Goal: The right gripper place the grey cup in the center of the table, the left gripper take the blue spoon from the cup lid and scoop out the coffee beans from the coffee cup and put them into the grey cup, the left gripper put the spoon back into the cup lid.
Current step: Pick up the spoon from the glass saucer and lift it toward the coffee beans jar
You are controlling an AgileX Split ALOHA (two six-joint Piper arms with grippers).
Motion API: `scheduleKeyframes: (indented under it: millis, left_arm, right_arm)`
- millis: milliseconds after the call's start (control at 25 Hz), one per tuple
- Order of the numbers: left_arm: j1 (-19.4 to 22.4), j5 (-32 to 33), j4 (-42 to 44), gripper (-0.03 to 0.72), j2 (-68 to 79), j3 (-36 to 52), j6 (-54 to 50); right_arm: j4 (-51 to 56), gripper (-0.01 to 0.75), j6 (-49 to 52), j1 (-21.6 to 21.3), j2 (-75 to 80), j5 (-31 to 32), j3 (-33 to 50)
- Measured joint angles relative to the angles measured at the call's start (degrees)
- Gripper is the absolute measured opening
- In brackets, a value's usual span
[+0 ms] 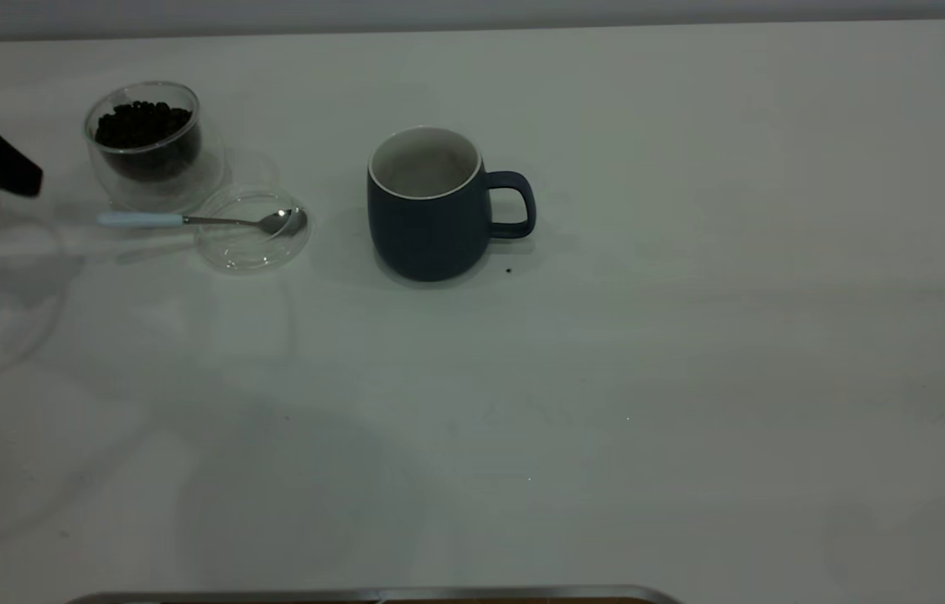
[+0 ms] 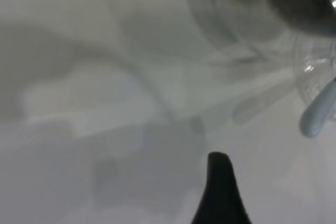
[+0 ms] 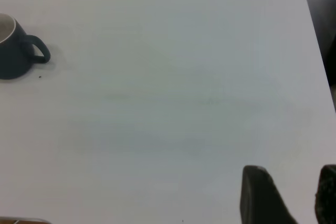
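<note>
White counter, mug at centre, left pincer by the spoon handle

White counter (image 1: 690,335) fills the exterior view, with the grey cup (image 1: 430,210) upright near its middle, handle turned right, and a single dark speck just beside its base. Far left stands the coffee cup (image 1: 149,147), its heap of coffee beans (image 1: 141,126) reaching close to the rim. Just near and right of it lies the cup lid (image 1: 252,228), flat on the counter. Resting across it is the blue spoon (image 1: 204,221), bowl inside the lid, pale handle sticking out left over the rim. At the left edge, the left pincer (image 1: 15,191) sits low, near the handle tip but apart from it, its fingers parted and gripping nothing. In the right wrist view the right pincer (image 3: 296,195) is partly open over bare counter, well apart from the grey cup
</note>
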Motion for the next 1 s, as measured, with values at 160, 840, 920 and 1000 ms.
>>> scheduleKeyframes:
  millis: [160, 840, 920, 1000]
  left_arm:
    - [0.00, 0.51, -2.86, 0.589, 2.73, -0.07, 2.82]
    - [0.00, 8.17, -19.69, 0.576, 10.55, -0.49, 19.68]
    - [0.00, 8.35, -20.93, 0.576, 10.99, -0.54, 20.81]
    - [0.00, 8.46, -21.93, 0.576, 11.24, -0.51, 21.62]
  right_arm:
    - [0.00, 0.290, 0.00, 0.00, 0.00, 0.00, 0.00]
    - [0.00, 0.290, 0.00, 0.00, 0.00, 0.00, 0.00]
    - [0.00, 0.290, 0.00, 0.00, 0.00, 0.00, 0.00]
    - [0.00, 0.290, 0.00, 0.00, 0.00, 0.00, 0.00]
